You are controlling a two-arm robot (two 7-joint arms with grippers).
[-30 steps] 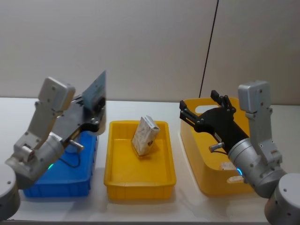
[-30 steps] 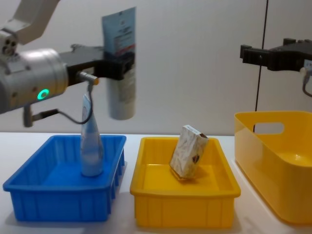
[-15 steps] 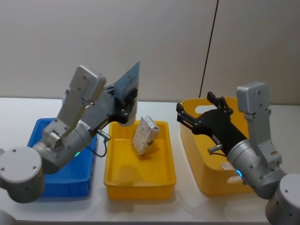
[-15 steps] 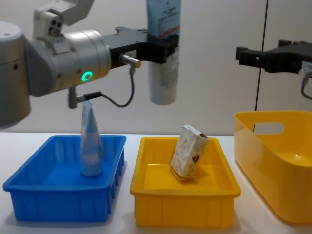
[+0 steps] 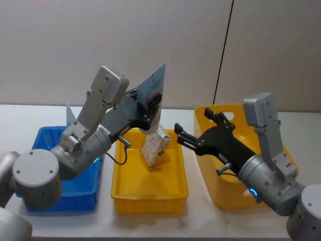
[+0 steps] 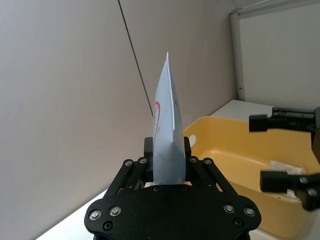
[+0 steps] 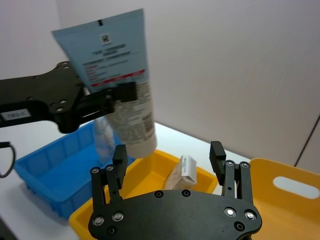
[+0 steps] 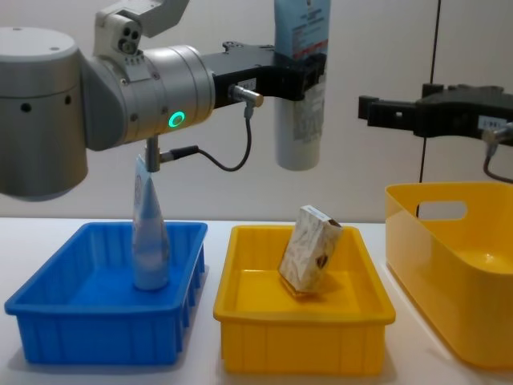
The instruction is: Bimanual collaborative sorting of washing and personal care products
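Note:
My left gripper (image 8: 308, 77) is shut on a pale-blue and white squeeze tube (image 8: 301, 88), held upright with its crimped end up, above the yellow tray (image 8: 240, 317). The same tube (image 5: 153, 93) shows between the left gripper's (image 6: 167, 150) jaws. My right gripper (image 8: 394, 113) is open, level with the tube and a short way to its right; its fingers (image 7: 119, 155) are not yet around the tube (image 7: 117, 85). A marbled pack (image 8: 311, 261) leans in the yellow tray. Another tube (image 8: 149, 233) stands in the blue tray (image 8: 80, 337).
The large yellow handled bin (image 8: 449, 281) stands at the right, with small packs (image 5: 244, 177) lying in it. The three containers stand side by side on a white table (image 5: 20, 115), with a plain wall close behind.
My left arm has carried the tube rightward, from above the blue tray to above the yellow tray. My right gripper has moved left toward the tube, still open.

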